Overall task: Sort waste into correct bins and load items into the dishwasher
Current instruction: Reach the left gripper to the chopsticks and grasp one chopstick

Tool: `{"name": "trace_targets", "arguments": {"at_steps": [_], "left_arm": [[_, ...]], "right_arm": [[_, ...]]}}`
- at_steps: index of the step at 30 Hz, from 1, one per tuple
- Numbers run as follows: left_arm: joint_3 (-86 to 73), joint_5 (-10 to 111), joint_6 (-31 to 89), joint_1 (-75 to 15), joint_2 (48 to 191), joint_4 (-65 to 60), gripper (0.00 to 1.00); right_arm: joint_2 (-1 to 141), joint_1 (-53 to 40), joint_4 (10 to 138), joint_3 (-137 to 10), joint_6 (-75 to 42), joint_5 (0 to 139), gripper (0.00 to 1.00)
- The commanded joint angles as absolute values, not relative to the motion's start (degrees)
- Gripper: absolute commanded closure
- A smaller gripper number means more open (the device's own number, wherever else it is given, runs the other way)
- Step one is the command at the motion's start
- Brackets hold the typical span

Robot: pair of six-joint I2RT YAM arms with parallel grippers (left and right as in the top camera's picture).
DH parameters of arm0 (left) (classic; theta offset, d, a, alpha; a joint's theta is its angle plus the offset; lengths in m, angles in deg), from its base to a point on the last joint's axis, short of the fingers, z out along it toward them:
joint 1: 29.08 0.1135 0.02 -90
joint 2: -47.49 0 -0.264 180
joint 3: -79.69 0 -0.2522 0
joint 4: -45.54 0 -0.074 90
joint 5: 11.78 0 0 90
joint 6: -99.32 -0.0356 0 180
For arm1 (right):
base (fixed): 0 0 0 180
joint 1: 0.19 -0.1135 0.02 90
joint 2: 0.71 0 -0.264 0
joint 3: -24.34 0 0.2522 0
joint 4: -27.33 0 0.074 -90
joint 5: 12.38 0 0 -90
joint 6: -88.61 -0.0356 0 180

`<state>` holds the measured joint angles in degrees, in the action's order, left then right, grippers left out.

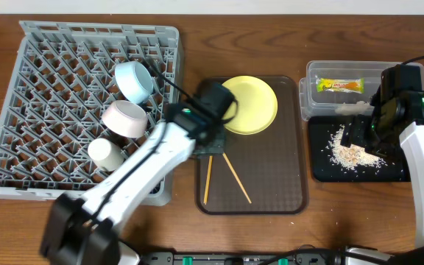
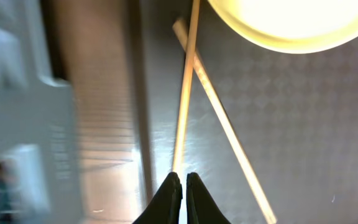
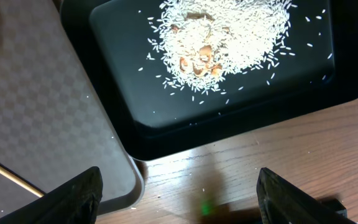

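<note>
Two chopsticks (image 1: 235, 179); one yellow plate (image 1: 252, 105); one rack (image 1: 43, 88); three cups (image 1: 132, 81) inside, perhaps bowls.

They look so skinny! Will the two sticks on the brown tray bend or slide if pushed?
Probably stiff: both chopsticks look straight and wooden. Thin, so likely light and easy to slide on the tray. They cross, so pushing one may well shift the other.
</note>
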<state>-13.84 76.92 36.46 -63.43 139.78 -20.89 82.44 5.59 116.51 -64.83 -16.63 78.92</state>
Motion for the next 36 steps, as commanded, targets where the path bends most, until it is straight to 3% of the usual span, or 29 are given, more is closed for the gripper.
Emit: {"name": "trace_targets", "arguments": {"at_steps": [1,9,11,12,13,19,36], "left_arm": [[-12.3,77.9,21.5,-57.9,134.3,-24.0,0.92],[-12.3,70.0,16.6,-48.8,132.1,-25.4,0.92],[-12.4,67.1,17.0,-49.0,132.6,-25.1,0.83],[-12.6,66.3,17.3,-49.2,132.9,-24.9,0.68],[-13.1,65.1,19.0,-50.2,133.3,-24.4,0.64],[-14.6,65.2,21.0,-55.3,135.5,-23.2,0.55],[-14.9,65.2,21.0,-62.4,155.8,-23.0,0.53]], "right_arm": [[81.7,6.4,116.6,-65.2,-15.9,79.1,0.23],[81.7,6.4,116.6,-65.2,-15.9,79.1,0.23],[81.7,6.4,116.6,-65.2,-15.9,79.1,0.23],[81.7,6.4,116.6,-65.2,-15.9,79.1,0.23],[81.7,6.4,116.6,-65.2,-15.9,79.1,0.23],[81.7,6.4,116.6,-65.2,-15.9,79.1,0.22],[81.7,6.4,116.7,-65.2,-15.9,79.1,0.22]]}}
